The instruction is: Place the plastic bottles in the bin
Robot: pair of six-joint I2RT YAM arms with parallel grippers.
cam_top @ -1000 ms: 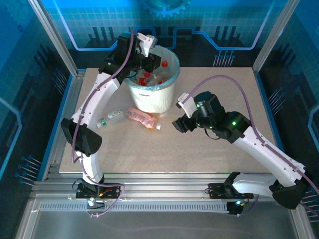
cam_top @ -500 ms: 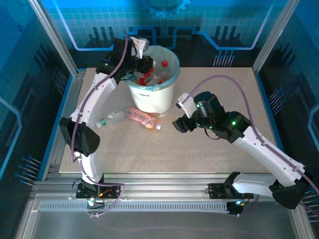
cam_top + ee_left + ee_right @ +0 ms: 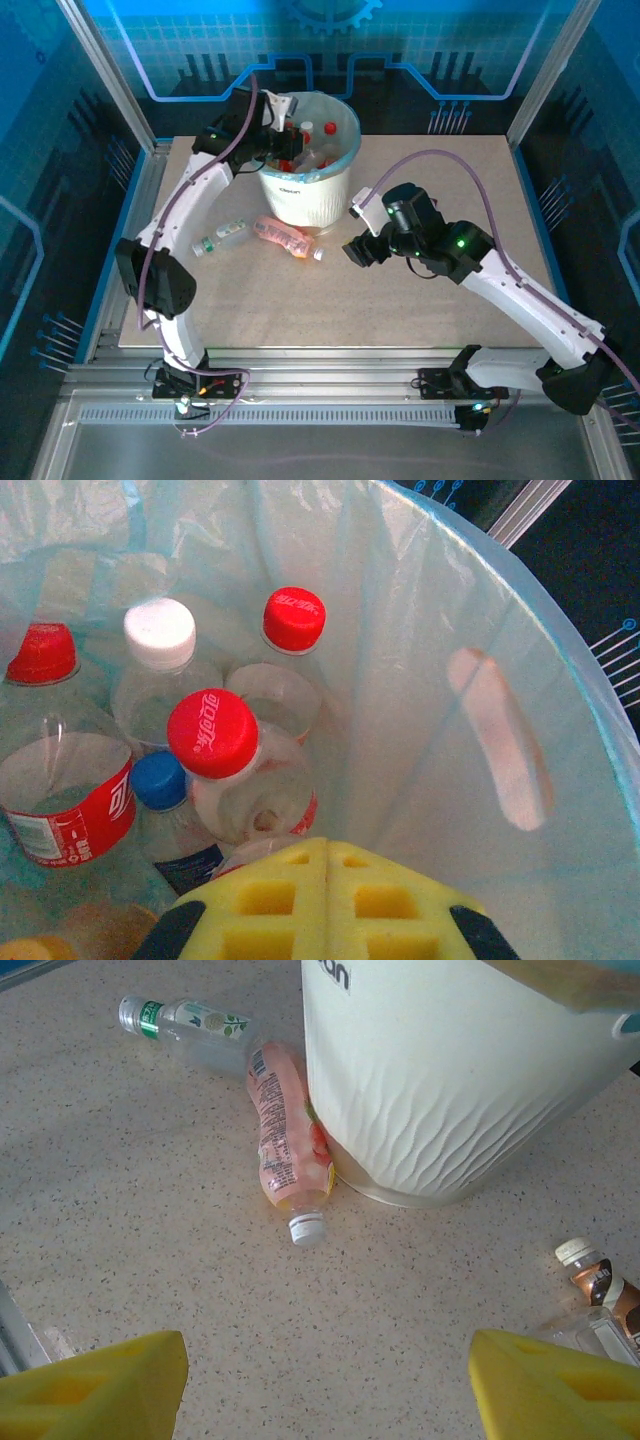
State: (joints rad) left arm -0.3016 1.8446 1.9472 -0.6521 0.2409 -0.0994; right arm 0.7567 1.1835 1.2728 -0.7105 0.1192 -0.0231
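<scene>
My left fingers [image 3: 325, 880] closed, empty, over bottles [image 3: 212, 735] in the bin [image 3: 300, 195]. My right fingers [image 3: 358, 249] open above counter [image 3: 400, 310], near pink bottle [image 3: 290, 1150].

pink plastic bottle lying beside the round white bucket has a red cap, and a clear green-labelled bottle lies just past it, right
Not quite. The pink plastic bottle has a white cap, not a red one, as the right wrist view shows. It does lie beside the round white bucket, with the clear green-labelled bottle just past it.
</scene>
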